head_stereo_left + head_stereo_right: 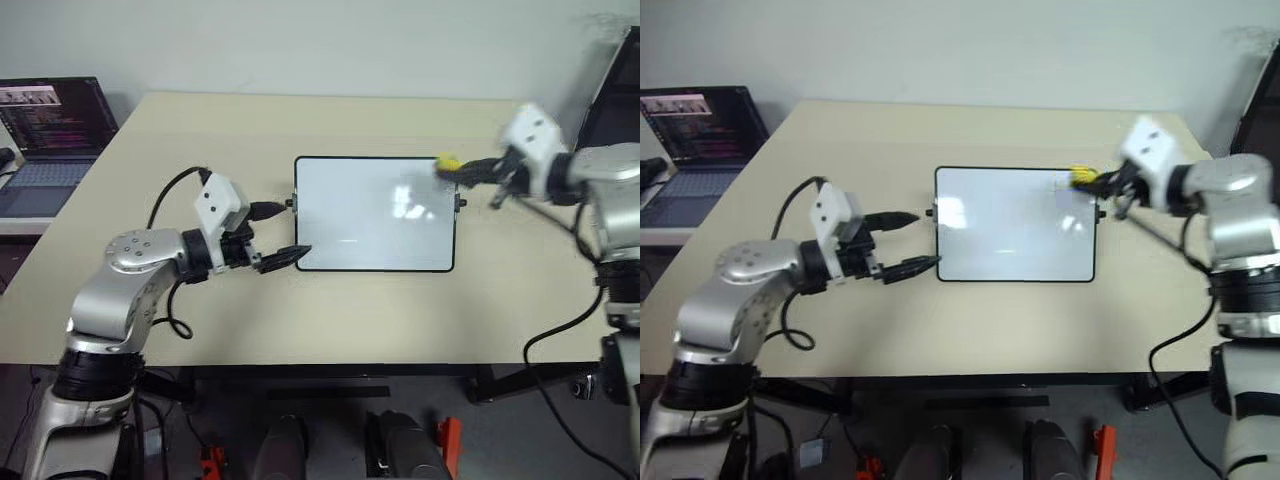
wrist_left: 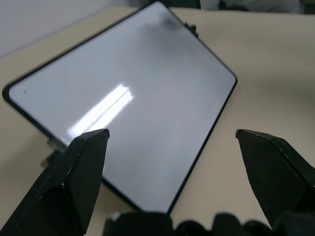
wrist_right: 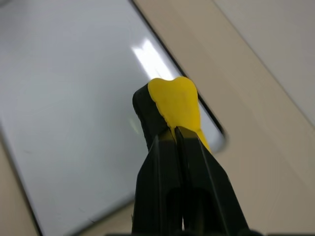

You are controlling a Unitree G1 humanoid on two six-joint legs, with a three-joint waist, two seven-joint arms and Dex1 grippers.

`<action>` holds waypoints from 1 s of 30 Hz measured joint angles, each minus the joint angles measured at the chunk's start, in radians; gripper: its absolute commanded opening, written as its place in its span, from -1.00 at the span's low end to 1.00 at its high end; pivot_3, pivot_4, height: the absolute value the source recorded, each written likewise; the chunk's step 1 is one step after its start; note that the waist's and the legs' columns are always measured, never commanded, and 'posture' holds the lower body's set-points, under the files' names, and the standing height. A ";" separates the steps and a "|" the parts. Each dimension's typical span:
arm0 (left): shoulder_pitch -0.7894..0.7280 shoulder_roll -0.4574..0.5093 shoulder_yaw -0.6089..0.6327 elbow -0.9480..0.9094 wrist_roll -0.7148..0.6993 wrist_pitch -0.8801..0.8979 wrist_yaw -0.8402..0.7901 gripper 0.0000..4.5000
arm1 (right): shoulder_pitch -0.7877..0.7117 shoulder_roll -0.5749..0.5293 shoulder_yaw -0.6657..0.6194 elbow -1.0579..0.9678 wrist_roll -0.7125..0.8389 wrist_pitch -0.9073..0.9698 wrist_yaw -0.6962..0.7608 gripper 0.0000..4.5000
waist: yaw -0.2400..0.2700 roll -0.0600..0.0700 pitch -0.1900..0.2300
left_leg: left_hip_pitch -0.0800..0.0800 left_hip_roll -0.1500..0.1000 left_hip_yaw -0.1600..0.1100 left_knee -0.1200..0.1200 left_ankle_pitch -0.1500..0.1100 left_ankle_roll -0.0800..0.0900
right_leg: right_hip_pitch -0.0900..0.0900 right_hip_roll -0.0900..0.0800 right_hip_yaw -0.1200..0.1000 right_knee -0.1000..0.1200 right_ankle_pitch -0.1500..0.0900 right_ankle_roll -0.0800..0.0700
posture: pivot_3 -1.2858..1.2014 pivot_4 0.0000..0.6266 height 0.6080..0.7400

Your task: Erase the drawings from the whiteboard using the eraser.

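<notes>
The whiteboard point(image 1: 375, 214), a glossy white rectangle with thin black frame, rounded corners and small side knobs, lies flat on the matte beige desk point(image 1: 300, 310). No marks can be made out on its surface. The right gripper point(image 3: 174, 129) has its black tapered fingers pressed together on the eraser point(image 3: 173, 103), a small yellow block with a black part, above the board's far right corner. The left gripper point(image 2: 172, 135) holds nothing, its fingers spread wide at the board's near left corner.

A lab or office workspace: a plain beige table point(image 1: 330, 320) against a bare white wall point(image 1: 320, 40), with an open laptop point(image 1: 50, 135) showing code alongside.
</notes>
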 measured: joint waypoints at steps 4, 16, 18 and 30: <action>-0.038 -0.110 -0.113 -0.012 0.002 0.001 -0.003 1.00 | 0.021 -0.078 -0.005 0.132 -0.035 0.001 -0.064 -1.00 | -0.001 0.000 0.000 | -0.002 0.000 0.001 -0.001 0.000 0.000 | 0.000 0.000 0.001 -0.005 0.003 0.005 | 0.03 -0.52 1.00; -0.199 -0.412 -0.378 0.256 0.220 -0.162 0.055 1.00 | 0.077 -0.132 0.017 0.304 -0.065 0.257 -0.148 -1.00 | -0.011 0.005 0.000 | -0.003 0.000 0.002 0.000 0.000 0.001 | 0.000 0.001 0.003 -0.008 0.005 0.006 | 0.03 -0.52 1.00; -0.206 -0.438 -0.379 0.288 0.238 -0.185 0.065 1.00 | 0.074 -0.131 0.016 0.325 -0.056 0.311 -0.149 -1.00 | -0.011 0.005 0.000 | -0.003 -0.001 0.002 0.000 0.000 0.001 | 0.000 0.001 0.003 -0.008 0.005 0.006 | 0.03 -0.52 1.00; -0.202 -0.450 -0.378 0.294 0.264 -0.213 0.043 1.00 | 0.047 -0.099 -0.022 0.455 -0.002 0.387 -0.217 -1.00 | -0.011 0.006 -0.001 | -0.003 -0.001 0.002 0.001 0.000 0.001 | 0.000 0.001 0.003 -0.008 0.005 0.008 | 0.03 -0.52 1.00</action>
